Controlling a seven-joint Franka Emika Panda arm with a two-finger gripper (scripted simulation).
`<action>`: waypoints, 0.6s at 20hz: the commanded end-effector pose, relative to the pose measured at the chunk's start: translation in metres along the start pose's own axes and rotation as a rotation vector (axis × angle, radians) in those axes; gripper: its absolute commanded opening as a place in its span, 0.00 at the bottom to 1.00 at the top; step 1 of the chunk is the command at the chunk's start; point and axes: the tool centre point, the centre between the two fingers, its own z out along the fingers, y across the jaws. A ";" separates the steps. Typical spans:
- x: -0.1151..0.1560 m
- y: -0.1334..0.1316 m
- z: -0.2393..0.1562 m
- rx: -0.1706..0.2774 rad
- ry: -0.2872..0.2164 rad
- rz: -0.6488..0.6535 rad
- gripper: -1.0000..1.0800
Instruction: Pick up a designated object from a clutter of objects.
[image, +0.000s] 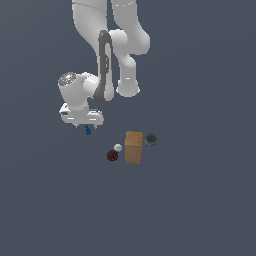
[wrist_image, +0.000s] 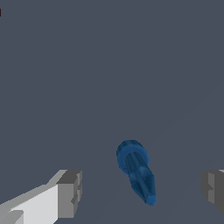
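Exterior view: a white robot arm (image: 107, 55) reaches down over a flat dark grey surface (image: 200, 210). Toward the exterior view's left, its gripper (image: 82, 125) hangs low, and the tiny blue item (image: 88, 130) sits just beneath it. Moving to the exterior view's right, well apart from the blue item, comes the rest of the clutter: a dark red ball (image: 112, 155), then a small white ball (image: 117, 147) just beside it, then a tan box (image: 133, 147) lying flat, and last a dark grey round item (image: 151, 139) close to the box's far corner.

Wrist view: the gripper (wrist_image: 142, 192) is spread wide. One grey finger pad (wrist_image: 70, 192) appears at one edge and the other at the opposite edge. Between them, touching neither, lies the blue item (wrist_image: 136, 170), elongated, with a rounded ridged head at one end and a tapering body at the other. A sliver of dark red shows at one corner of this view.
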 end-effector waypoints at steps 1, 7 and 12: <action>0.000 0.000 0.007 0.000 0.001 0.000 0.96; 0.000 0.000 0.011 0.000 0.001 0.000 0.00; 0.000 0.000 0.011 0.000 0.001 0.000 0.00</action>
